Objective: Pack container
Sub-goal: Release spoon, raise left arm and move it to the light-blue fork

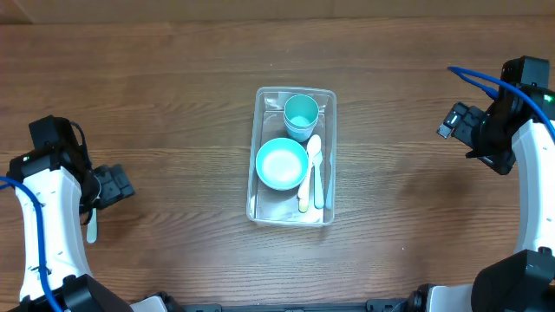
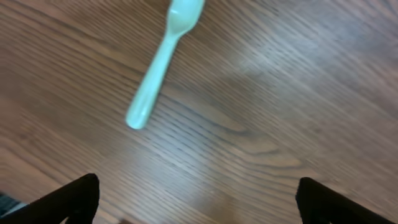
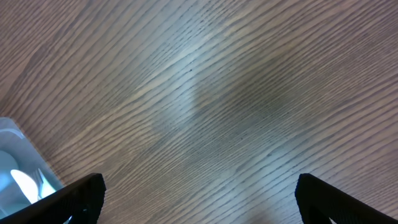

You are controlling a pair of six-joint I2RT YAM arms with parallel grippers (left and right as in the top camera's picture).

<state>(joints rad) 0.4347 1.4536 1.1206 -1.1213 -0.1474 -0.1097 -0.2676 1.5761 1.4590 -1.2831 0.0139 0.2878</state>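
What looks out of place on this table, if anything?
One pale green utensil lies loose on the wooden table by the left gripper, while the cup, bowl and spoon sit inside the clear container. Nothing looks spilled or damaged.

Container clear; bowl light blue; table brown woodgrain.

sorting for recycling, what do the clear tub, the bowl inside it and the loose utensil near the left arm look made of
The container: clear glossy plastic, with see-through walls and floor. The bowl: probably plastic, smooth light blue with a pale centre; the material is not certain. The utensil: likely moulded plastic, pale green, matte, one piece.
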